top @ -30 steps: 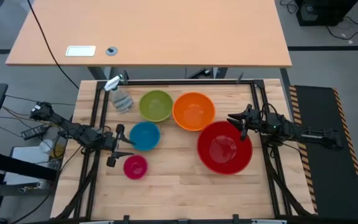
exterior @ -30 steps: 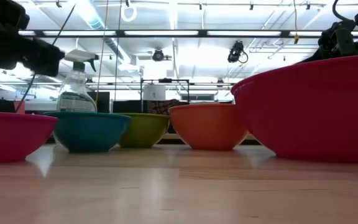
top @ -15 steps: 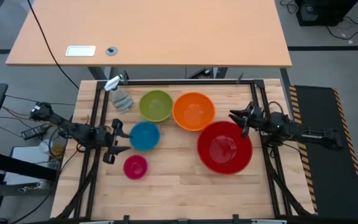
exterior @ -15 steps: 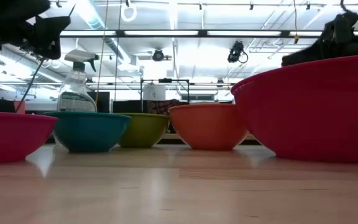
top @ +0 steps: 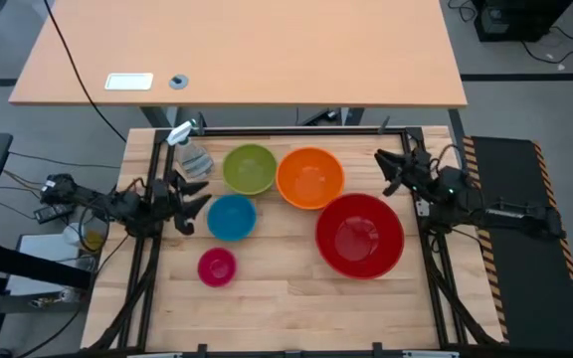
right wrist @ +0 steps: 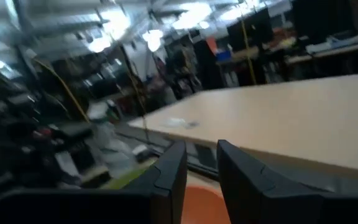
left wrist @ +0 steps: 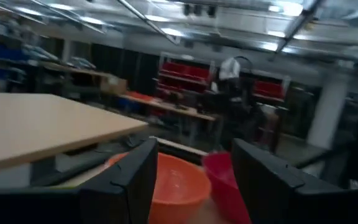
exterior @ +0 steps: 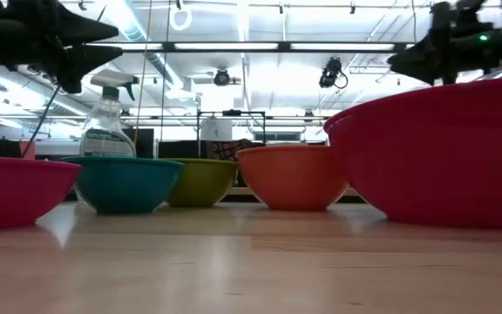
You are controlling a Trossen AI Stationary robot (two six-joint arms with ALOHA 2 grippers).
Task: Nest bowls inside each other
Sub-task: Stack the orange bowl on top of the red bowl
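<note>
No bowl is nested yet. The left gripper (top: 189,195), jaws spread and empty, is rising and moving away from the near pink bowl (top: 217,267). The right gripper (top: 394,171), jaws narrowly parted and empty, is moving high above the table by the red bowl (top: 359,235).

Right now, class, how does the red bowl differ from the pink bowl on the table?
The red bowl is far bigger than the pink bowl. Red sits at the table's right side; pink lies nearer the left. Red's neighbour is the orange bowl; pink's is the blue bowl. Both are round, glossy, upright and empty.
</note>
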